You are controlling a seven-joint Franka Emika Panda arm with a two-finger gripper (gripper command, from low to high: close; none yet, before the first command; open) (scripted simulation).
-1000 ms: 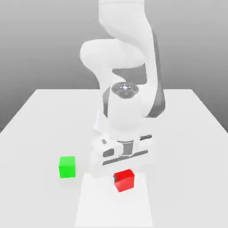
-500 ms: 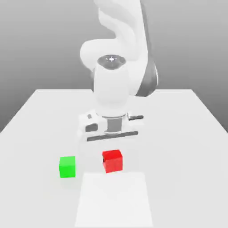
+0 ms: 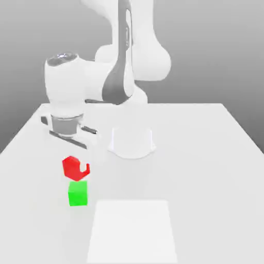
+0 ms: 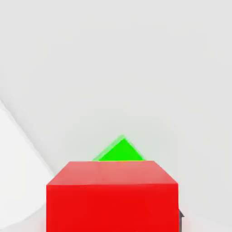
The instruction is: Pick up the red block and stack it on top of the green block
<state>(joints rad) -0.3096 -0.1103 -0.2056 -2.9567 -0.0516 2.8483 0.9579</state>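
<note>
The red block point(image 3: 72, 168) hangs in the air just above the green block point(image 3: 78, 194), a little toward the exterior view's left of it and turned relative to it. My gripper point(image 3: 78, 164) reaches down from the white hand point(image 3: 66, 129) and is shut on the red block; a pale finger covers part of the block's right side. In the hand view the red block point(image 4: 112, 195) sits close in front, with a corner of the green block point(image 4: 120, 152) showing beyond it. The green block rests on the white table point(image 3: 206, 154).
The arm's round base point(image 3: 131, 142) stands mid-table, to the exterior view's right of the blocks. A lighter rectangular patch point(image 3: 133, 229) lies on the table near the front edge, right of the green block. The table's left edge runs well away from the blocks.
The arm has swung toward the exterior view's left, carrying the red block from the table near the pale patch up to a spot over the green block. The green block stayed put.
</note>
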